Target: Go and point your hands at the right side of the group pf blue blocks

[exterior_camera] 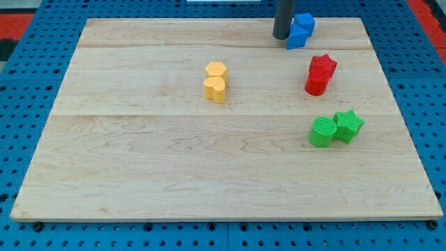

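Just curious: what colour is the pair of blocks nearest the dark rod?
Blue, seen in the camera view, just right of my tip.

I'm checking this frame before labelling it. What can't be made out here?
- My tip: whether it touches the two blue plastic blocks on its right.
- Blue blocks: their left edges, hidden by the dark rod; exact shapes unclear.
- Rod's upper part: cut off by the camera view's top edge.

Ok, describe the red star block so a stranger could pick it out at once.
Start at the wooden board and go to the view's right side, below the blue blocks near my tip. There two red blocks touch. The red star is the upper one, with points, unlike the rounded red block beneath it.
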`<action>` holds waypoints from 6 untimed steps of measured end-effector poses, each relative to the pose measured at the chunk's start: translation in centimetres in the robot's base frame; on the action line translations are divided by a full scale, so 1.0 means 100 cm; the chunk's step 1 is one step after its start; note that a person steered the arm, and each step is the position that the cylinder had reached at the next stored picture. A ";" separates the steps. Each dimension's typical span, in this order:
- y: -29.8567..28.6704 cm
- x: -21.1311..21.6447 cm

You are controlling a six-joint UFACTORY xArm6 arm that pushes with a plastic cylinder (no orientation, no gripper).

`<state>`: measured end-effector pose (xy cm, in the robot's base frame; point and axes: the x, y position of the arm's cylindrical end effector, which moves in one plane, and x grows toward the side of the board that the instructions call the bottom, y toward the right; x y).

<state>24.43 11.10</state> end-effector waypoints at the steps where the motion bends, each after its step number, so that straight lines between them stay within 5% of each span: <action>1: 0.000 0.000; 4: -0.016 0.005; 6: 0.010 0.063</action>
